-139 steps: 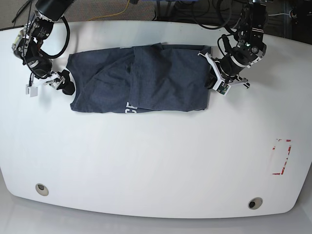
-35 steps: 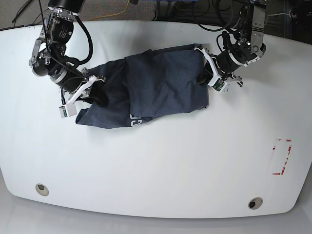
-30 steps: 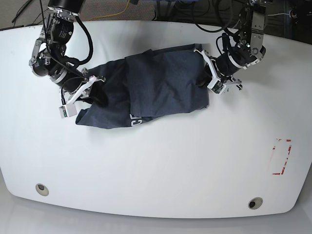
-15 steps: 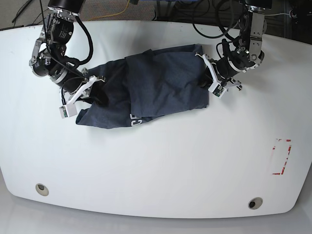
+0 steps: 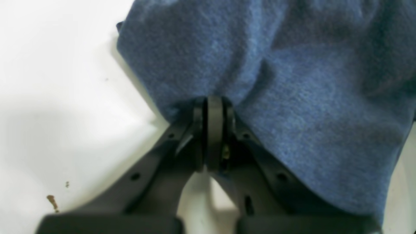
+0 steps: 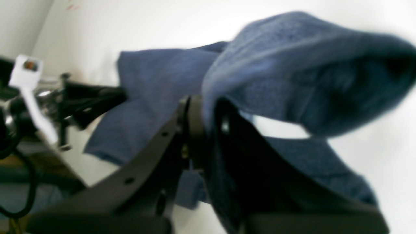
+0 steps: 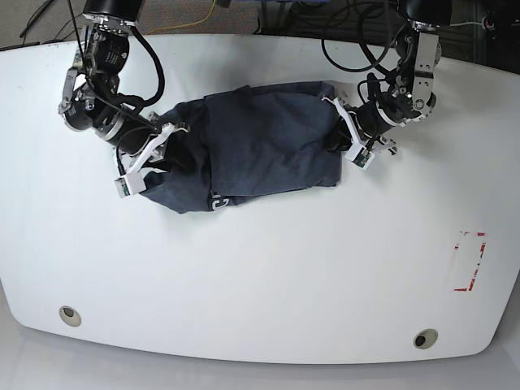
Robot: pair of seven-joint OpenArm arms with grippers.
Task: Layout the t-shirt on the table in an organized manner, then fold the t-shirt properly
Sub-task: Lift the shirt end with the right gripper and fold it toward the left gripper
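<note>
The dark navy t-shirt (image 7: 260, 138) lies bunched and partly folded over itself on the far middle of the white table (image 7: 260, 276). A bit of white lettering (image 7: 218, 201) shows at its near edge. My left gripper (image 7: 343, 136), on the right of the base view, is shut on the t-shirt's right edge; in the left wrist view its jaws (image 5: 213, 109) pinch the cloth (image 5: 292, 81). My right gripper (image 7: 166, 150), on the base view's left, is shut on the left side; the right wrist view shows fabric (image 6: 292, 65) lifted in a loop over its closed fingers (image 6: 208, 113).
A red tape rectangle (image 7: 469, 260) marks the table near its right edge. Two round grommet holes (image 7: 70, 315) (image 7: 424, 339) sit near the front edge. Cables lie beyond the far edge. In the right wrist view the other arm (image 6: 48, 104) shows at far left.
My right gripper has drawn toward the left one with the cloth held. The arm on the base view's left moved right and down, the other barely moved. The t-shirt is narrower and more bunched.
</note>
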